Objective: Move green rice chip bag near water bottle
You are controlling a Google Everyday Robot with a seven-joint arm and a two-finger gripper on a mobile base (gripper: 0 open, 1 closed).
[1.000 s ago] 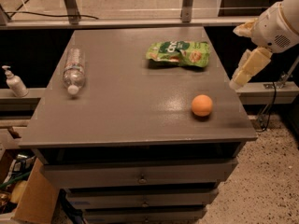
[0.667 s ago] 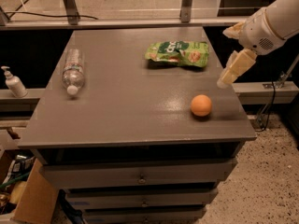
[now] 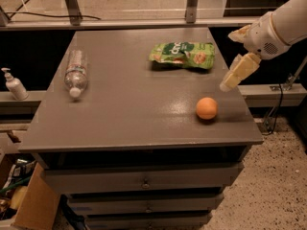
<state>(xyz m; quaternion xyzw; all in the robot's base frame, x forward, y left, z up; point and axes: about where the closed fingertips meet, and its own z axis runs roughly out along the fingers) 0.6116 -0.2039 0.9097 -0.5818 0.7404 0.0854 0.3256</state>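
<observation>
**Obs: bag far right, bottle left, gripper at R edge**

Nearest cam: drawers (image 3: 144, 181) under the grey table (image 3: 134, 123). Cardboard box (image 3: 29, 209) on the floor at bottom left.

Front-right of tabletop: orange ball (image 3: 206, 108), alone, not touching anything.

Up and right of the ball: gripper (image 3: 229, 61) on the white arm (image 3: 283, 25), which comes in from the right. It hangs at the table's R edge. Two tan fingers (image 3: 238, 72) spread wide apart, nothing between them. Lower one slants down-left with its tip over the tabletop near the ball. Upper one sits level w/ the bag. No contact w/ ball or bag seen.

Left side, mid-depth: water bottle (image 3: 76, 73) lying on its side, white cap toward the front.

Farther back, right of centre: green rice chip bag (image 3: 182, 55), flat and crinkled, just left of the gripper. Bag and bottle well apart, approx. half the table's width between them.

Off the table, on the left ledge: white pump dispenser (image 3: 13, 84), upright.
</observation>
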